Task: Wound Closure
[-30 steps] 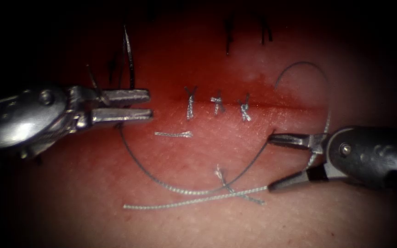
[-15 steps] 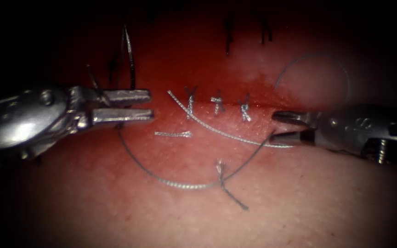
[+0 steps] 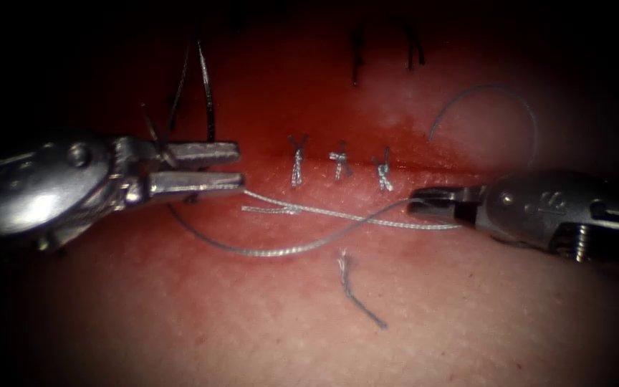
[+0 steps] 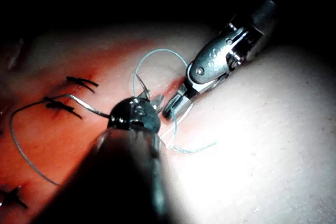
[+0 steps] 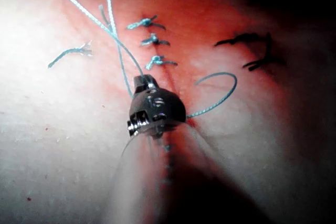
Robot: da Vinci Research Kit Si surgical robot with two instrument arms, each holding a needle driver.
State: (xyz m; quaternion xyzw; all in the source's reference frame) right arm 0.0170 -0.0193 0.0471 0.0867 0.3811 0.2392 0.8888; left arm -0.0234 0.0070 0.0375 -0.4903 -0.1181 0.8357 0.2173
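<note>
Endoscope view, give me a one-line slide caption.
Right tool shut on the thread beside three stitches on the tissue; left tool holds the needle.

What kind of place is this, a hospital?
Probably a practice bench, not a hospital: two robot tools, the left tool and the right tool holding thread, work over tissue with three stitches.

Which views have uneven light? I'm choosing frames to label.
Endoscope view: light pools on the middle of the tissue and the edges fall black; glare on the left tool, shut on the needle seemingly near one end, needle raised off the tissue left of the stitches; the right tool, shut on the thread, lies dimmer. Left wrist view: tissue glares white beside the right tool. Right wrist view: tissue glares too.
</note>
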